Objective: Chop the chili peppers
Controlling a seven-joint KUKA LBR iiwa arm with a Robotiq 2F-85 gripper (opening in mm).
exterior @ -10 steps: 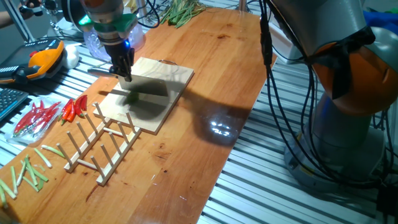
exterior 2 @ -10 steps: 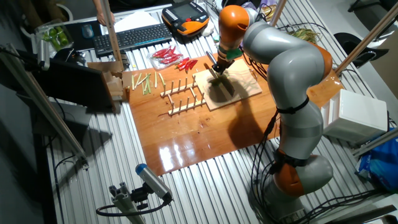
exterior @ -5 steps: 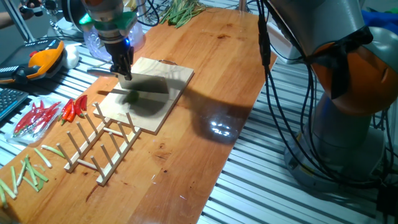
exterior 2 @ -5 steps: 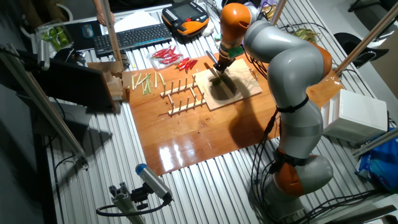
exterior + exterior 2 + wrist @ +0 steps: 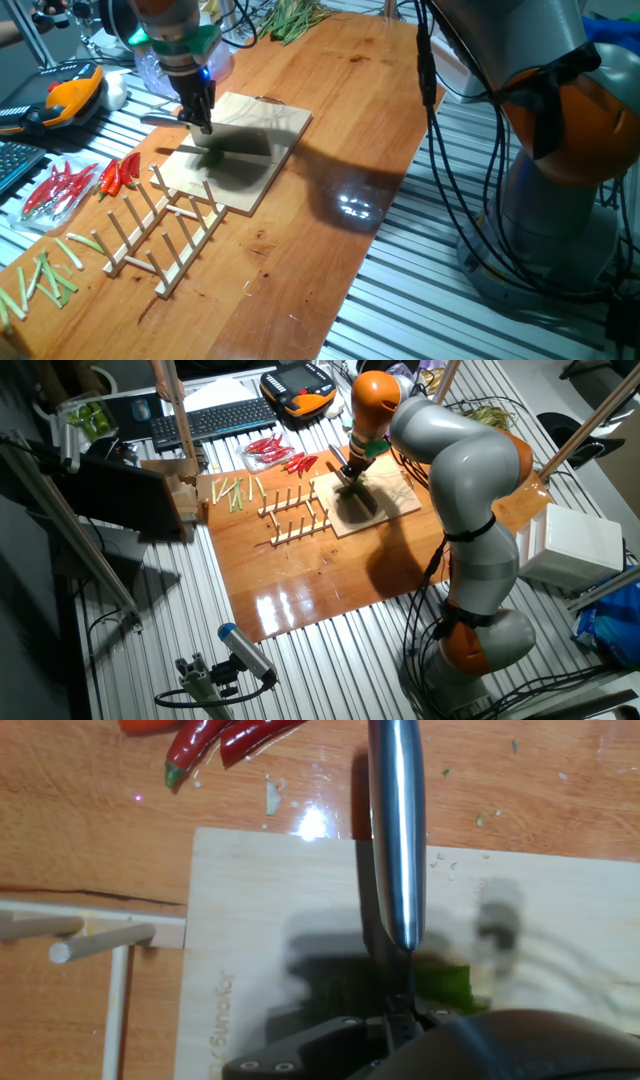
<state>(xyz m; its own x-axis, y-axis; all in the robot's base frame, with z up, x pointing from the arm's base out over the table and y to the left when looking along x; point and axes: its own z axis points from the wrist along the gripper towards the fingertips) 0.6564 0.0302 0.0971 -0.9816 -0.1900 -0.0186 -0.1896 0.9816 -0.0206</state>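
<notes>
My gripper [image 5: 202,122] is shut on a knife with a steel handle [image 5: 395,830], over the pale wooden cutting board [image 5: 275,128]. In the hand view the handle runs away from my gripper [image 5: 400,1015] and the blade is seen edge-on below it. A green chili pepper [image 5: 447,983] lies on the board [image 5: 250,920] right under the blade, partly hidden by the hand. In one fixed view the chili [image 5: 212,155] shows just below the fingers. In the other fixed view my gripper [image 5: 350,472] is at the board's [image 5: 395,502] left part.
Red chilies [image 5: 70,185] [image 5: 220,735] lie left of the board. A wooden dowel rack [image 5: 165,230] [image 5: 90,935] stands against the board's near edge. Pale green sticks [image 5: 45,275] lie farther left. A teach pendant [image 5: 65,95] and a keyboard [image 5: 205,420] sit beyond the wood.
My gripper with the knife rose a little and came back down over the chili. Nothing else moved.
</notes>
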